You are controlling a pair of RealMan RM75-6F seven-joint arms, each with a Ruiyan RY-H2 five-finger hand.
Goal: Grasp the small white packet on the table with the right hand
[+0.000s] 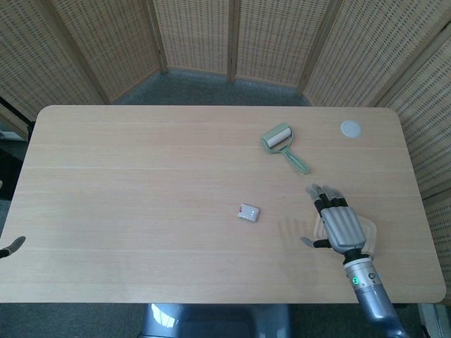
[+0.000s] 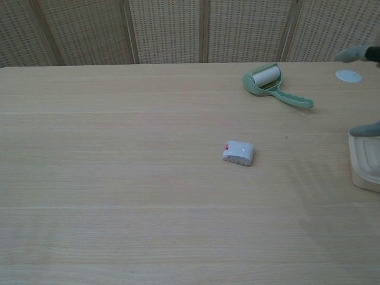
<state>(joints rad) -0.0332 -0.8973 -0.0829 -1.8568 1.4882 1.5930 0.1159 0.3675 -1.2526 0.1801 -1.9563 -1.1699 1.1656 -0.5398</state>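
The small white packet [image 1: 248, 213] with a red mark lies near the table's middle, and it shows in the chest view [image 2: 238, 152] too. My right hand [image 1: 338, 223] hovers over the beige container to the packet's right, fingers spread apart and holding nothing. In the chest view only fingertips [image 2: 362, 53] of that hand reach in at the right edge. Of my left hand, just a fingertip [image 1: 12, 246] peeks in at the head view's left edge, off the table.
A beige lidded container [image 1: 369, 235] lies partly under my right hand, at the right edge in the chest view [image 2: 365, 159]. A green lint roller [image 1: 283, 144] lies further back and a white round disc [image 1: 350, 128] near the far right corner. Wicker screens stand behind the table.
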